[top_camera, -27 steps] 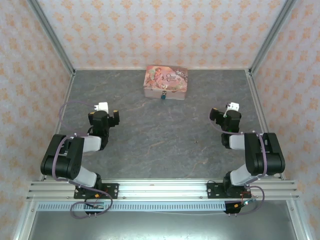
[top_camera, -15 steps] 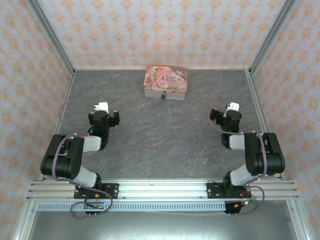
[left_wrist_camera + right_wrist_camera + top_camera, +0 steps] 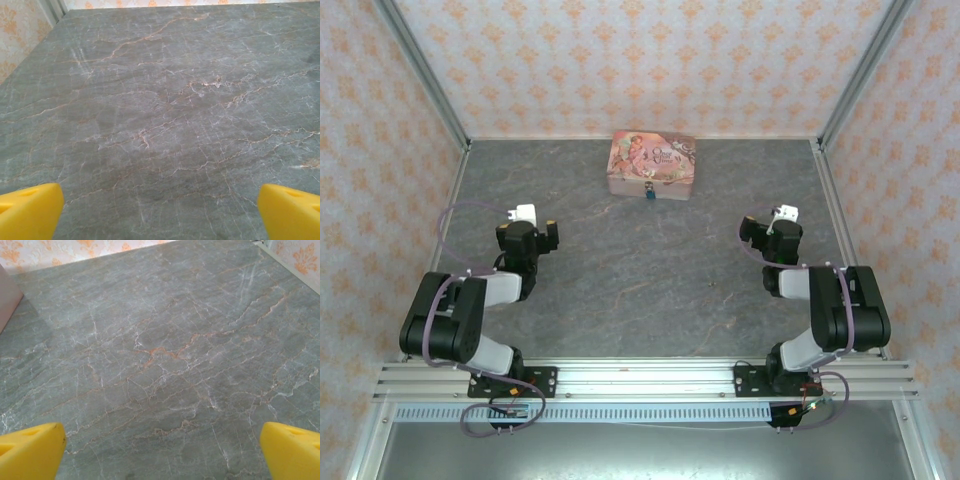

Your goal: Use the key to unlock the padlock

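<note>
padlock [image 3: 646, 195] | desc: tiny blue-teal body w/ dark bit at top | pos: far-centre of table [image 3: 620, 270], against near face of pink tin [image 3: 652, 160], approx. mid-width | pose: appears upright | shackle open/closed: too small to tell

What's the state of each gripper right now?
Left gripper: open, holding nothing.
Right gripper: open, holding nothing.

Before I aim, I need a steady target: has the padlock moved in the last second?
No. The padlock sits at the same spot on the near side of the pink tin, which has not shifted from the back wall.
</note>
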You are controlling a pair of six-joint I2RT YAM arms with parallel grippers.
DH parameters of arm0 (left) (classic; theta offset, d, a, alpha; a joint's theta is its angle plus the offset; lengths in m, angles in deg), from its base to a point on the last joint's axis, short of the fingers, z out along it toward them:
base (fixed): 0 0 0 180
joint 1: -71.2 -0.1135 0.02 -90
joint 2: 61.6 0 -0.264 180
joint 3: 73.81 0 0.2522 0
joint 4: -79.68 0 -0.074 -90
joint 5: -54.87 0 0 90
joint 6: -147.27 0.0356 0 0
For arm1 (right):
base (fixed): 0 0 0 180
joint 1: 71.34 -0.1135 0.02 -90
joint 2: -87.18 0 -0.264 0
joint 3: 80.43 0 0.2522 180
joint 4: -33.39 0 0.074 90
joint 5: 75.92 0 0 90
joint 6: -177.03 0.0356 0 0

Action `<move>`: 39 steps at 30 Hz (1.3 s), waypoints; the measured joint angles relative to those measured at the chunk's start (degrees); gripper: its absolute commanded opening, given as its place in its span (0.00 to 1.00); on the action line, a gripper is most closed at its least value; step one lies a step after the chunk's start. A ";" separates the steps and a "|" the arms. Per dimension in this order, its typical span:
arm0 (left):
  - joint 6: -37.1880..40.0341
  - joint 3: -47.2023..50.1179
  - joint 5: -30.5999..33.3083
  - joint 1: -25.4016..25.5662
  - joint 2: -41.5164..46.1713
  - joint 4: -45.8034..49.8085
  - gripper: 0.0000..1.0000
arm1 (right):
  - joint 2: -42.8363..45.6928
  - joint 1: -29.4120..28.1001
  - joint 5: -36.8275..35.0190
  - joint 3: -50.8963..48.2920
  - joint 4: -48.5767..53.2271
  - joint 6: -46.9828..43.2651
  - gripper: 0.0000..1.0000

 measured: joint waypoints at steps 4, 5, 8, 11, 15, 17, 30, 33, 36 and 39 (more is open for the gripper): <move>-3.30 -3.67 0.39 0.00 11.04 10.99 1.00 | 6.43 0.00 0.11 3.45 9.92 1.09 0.99; -4.94 -5.81 0.37 0.00 13.90 14.60 1.00 | 8.50 0.00 0.37 4.90 12.87 1.97 0.98; -10.08 -13.35 -0.87 0.00 18.38 23.76 1.00 | 14.03 0.00 2.75 9.22 21.38 5.29 0.94; -16.11 -18.08 -4.61 0.04 19.78 29.03 1.00 | 17.90 -0.26 6.82 12.46 29.88 8.92 0.90; -24.09 -18.51 -7.87 3.65 19.56 32.37 1.00 | 20.65 -2.54 12.33 14.80 41.92 13.00 0.85; -27.76 -18.53 -9.03 8.07 18.21 32.65 1.00 | 20.72 -4.50 14.99 15.32 48.09 14.32 0.82; -36.81 -26.38 -11.78 22.60 2.97 27.76 1.00 | 11.43 -12.87 24.55 15.39 71.97 15.26 0.58; -37.22 -26.69 -11.78 23.26 2.43 26.43 1.00 | 8.83 -13.64 24.79 15.63 73.13 15.58 0.51; -37.24 -26.69 -11.78 23.28 2.25 26.08 1.00 | 6.64 -14.16 24.98 16.57 73.42 15.72 0.47; -37.24 -26.69 -11.76 23.28 2.23 26.03 1.00 | 5.33 -14.82 25.18 17.51 73.40 15.87 0.45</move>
